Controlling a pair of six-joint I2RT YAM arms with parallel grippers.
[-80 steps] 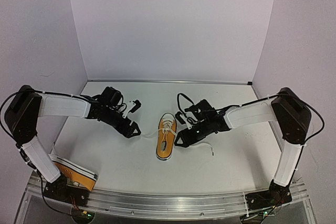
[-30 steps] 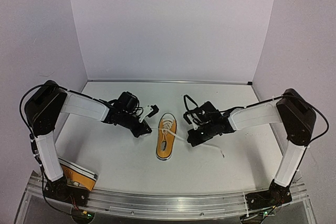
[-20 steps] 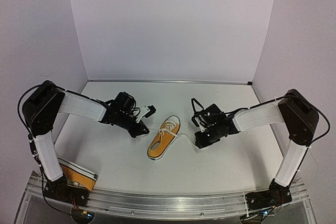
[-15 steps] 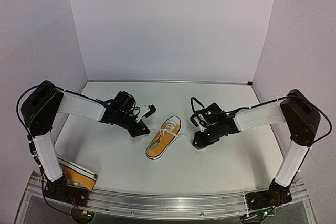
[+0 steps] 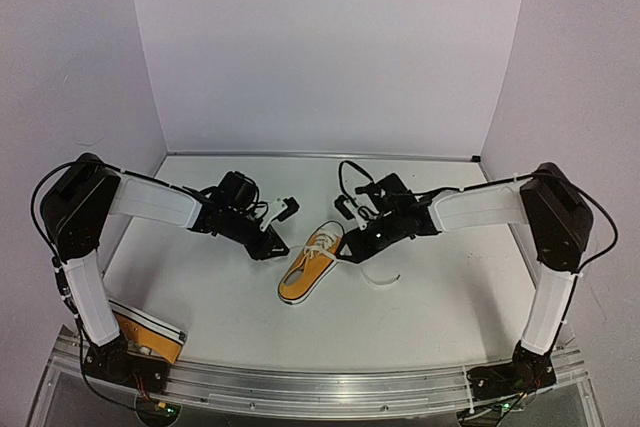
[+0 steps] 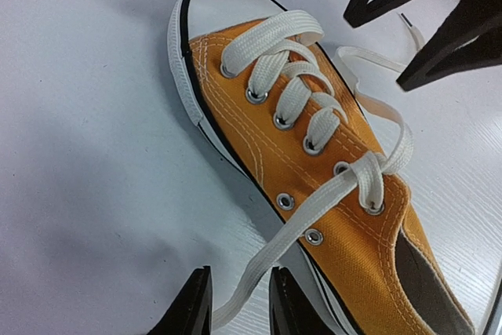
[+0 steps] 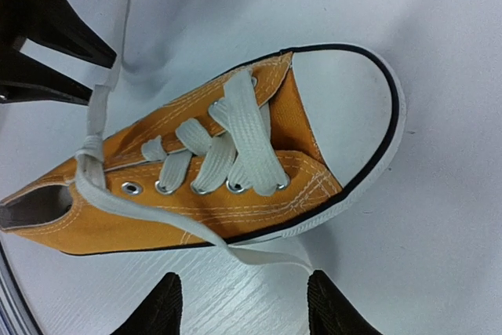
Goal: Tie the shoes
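While hovering either side of the small orange-yellow canvas sneaker [image 5: 310, 265] on the white table [image 5: 450, 317]: left gripper [image 6: 239, 307] barely parted around a white lace [image 6: 306, 213], right gripper [image 7: 247, 304] wide apart, empty. Probably before loop-making; next, regrasp both lace ends.

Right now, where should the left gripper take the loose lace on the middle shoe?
Take the free strand just off the shoe sole, coming from straight above with the jaws across it. It lies flat on the table and runs between the open fingers of the left gripper.
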